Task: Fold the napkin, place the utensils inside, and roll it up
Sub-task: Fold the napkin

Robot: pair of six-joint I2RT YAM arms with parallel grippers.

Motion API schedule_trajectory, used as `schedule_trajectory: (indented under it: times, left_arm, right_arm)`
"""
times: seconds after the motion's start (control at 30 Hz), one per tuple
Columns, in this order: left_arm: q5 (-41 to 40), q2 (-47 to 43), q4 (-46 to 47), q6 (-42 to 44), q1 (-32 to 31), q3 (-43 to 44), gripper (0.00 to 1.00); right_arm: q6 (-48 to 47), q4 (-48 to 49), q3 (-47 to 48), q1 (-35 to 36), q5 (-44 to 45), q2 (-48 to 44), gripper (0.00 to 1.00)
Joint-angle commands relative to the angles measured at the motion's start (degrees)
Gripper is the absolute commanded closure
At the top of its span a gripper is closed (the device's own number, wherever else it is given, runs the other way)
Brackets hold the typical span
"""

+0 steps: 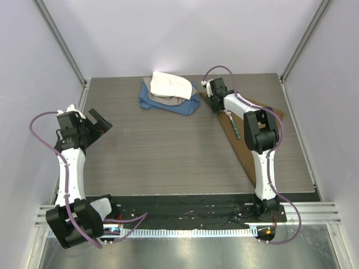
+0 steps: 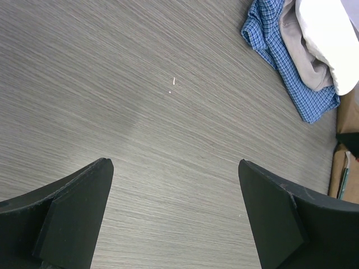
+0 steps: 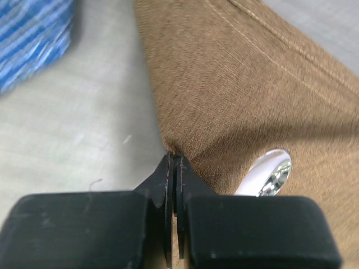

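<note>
Grey woodgrain counter (image 1: 168,151): blue checked cloth (image 1: 188,106) bunched upper centre, tan napkin (image 1: 244,152) lying as a triangle along right side.

Your tan-brown napkin (image 3: 252,84) lies folded into a triangle on your right. On top rests the small spoon (image 1: 236,130), uncovered: shiny silver bowl, thin dark-green handle.

No readable text in any of these shots, tbh. The napkin (image 3: 235,84), blue cloth (image 1: 188,105), white cloth (image 1: 168,84) and table (image 1: 168,151) show no labels, brands or numbers I can make out.
</note>
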Motion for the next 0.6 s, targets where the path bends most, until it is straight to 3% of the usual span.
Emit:
schedule_trajectory:
  times: [0.0, 0.33, 0.57]
  left_arm:
    - [1.74, -1.51, 2.83, -0.69, -0.57, -0.47, 0.0]
    - [0.43, -2.21, 3.09, -0.78, -3.82, -0.55, 0.0]
    - [-0.9, -4.4, 3.09, -3.84, -5.4, -2.04, 0.0]
  right_arm:
    - [0.12, -4.07, -6.1, 2.91, -4.08, -5.92, 0.99]
    - [5.65, -2.49, -20.86, 12.4, -4.34, -14.8, 0.99]
    - [10.13, 1.1, -26.05, 20.49, -4.52, -17.27, 0.99]
